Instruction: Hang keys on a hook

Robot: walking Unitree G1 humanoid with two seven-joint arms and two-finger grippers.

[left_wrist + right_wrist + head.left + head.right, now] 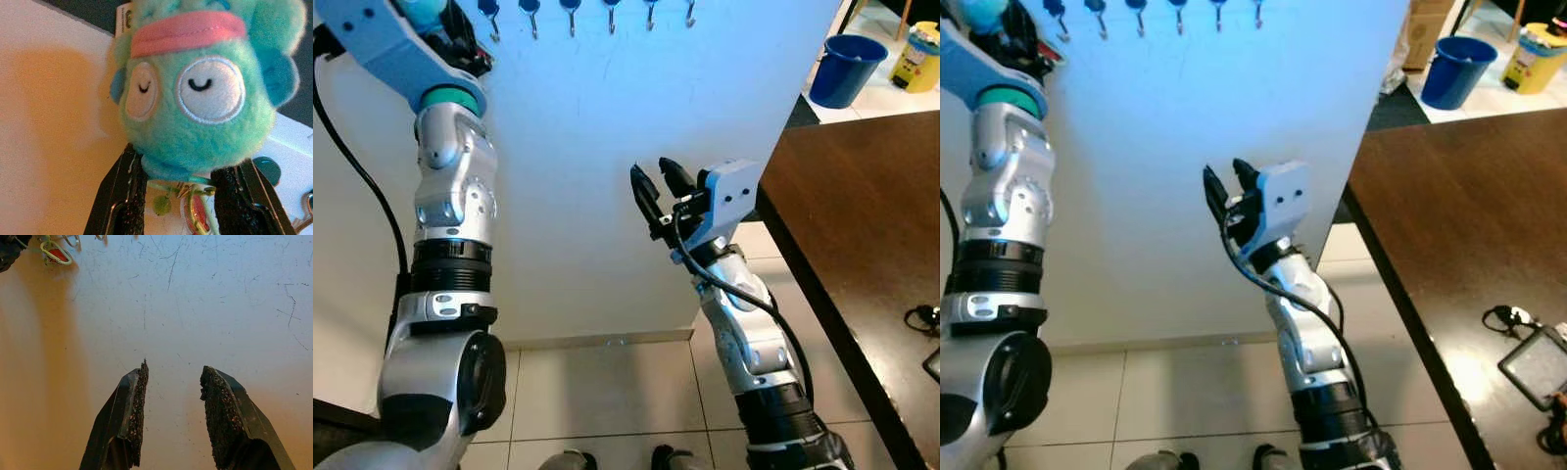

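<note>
Left wrist view is where the keys are best seen: a fuzzy teal plush keychain (pixel 200 93) with a pink headband is pinched at its lower end between the black fingers (pixel 122 196) of the left gripper (pixel 183 181), and a green cord with a small key ring (pixel 195 215) dangles just beyond the pads. So the left gripper is clamped narrow on the plush, not on the ring itself. From the head camera, the left arm is seen raised to the top left corner of the white wall panel (pixel 607 176), with the plush (pixel 426 12) right up beside the end of the row of hooks (pixel 573 15) along the panel's top edge; a couple of hook tips can also be made out at the wrist picture's edge. The right gripper (pixel 658 191) is held lower, near the panel's right edge, fingers spread apart with nothing between them, pointed at bare scuffed panel. What could go wrong, as a guess: since the ring hangs loose below the grip, it can swing or twist, so it could be slid past a hook tip instead of over it, and if the plush were released then, the whole thing would be dropped to the tiled floor (pixel 607 392). The plush also blocks much of the wrist camera, so lining up is harder.
</note>
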